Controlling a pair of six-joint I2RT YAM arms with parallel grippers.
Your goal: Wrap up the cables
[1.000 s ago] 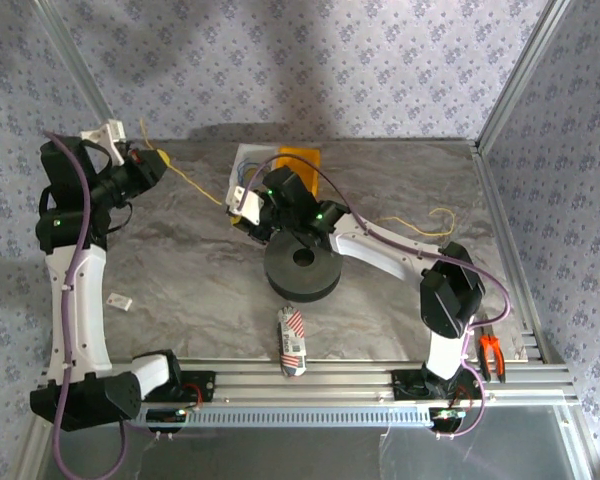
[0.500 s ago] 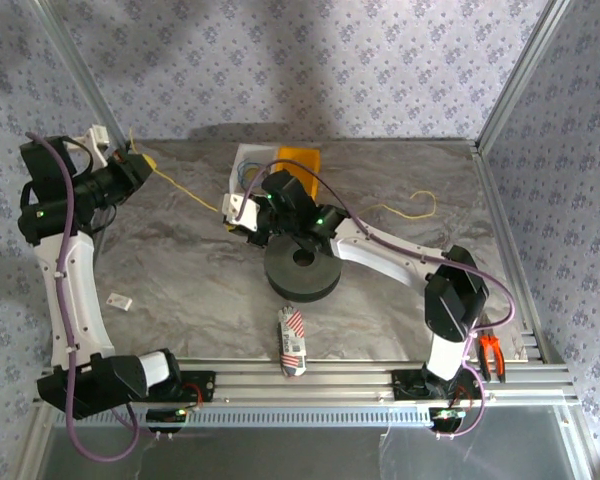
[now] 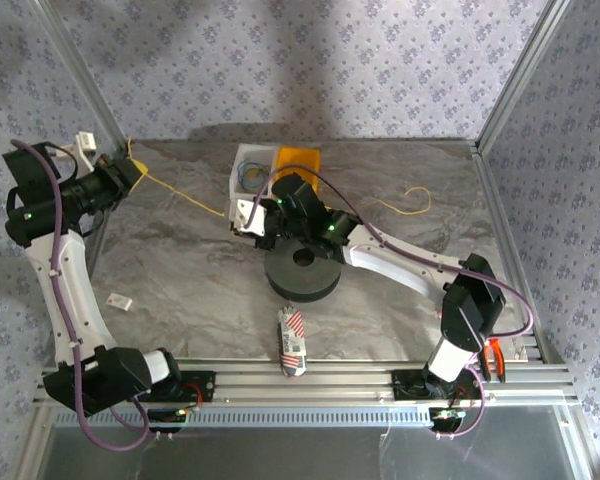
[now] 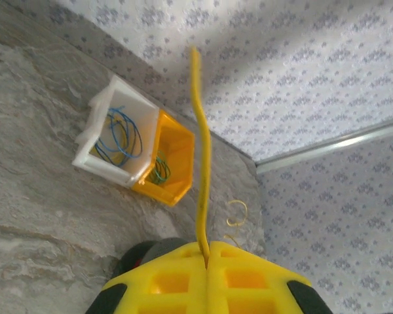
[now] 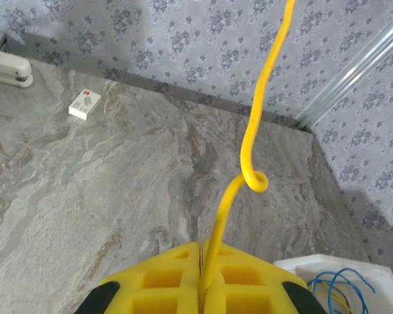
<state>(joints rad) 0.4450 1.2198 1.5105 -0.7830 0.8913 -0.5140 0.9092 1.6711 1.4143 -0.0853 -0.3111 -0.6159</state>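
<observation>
**Top view.** The left pincer (image 3: 128,172), at the far left of the bench (image 3: 180,265), is clenched on the yellow cable (image 3: 180,192). From there the strand runs almost straight to the right pincer (image 3: 242,212), which is also clenched on it, at the far edge of the black spool (image 3: 302,268) at mid-bench. A loose yellow tail curls on the bench further right. A white bin (image 3: 236,172) and an orange bin (image 3: 298,158) stand touching, just beyond the right pincer. **Wrist views.** In each, the cable emerges from the seam between closed yellow pads (image 4: 170,281).
</observation>
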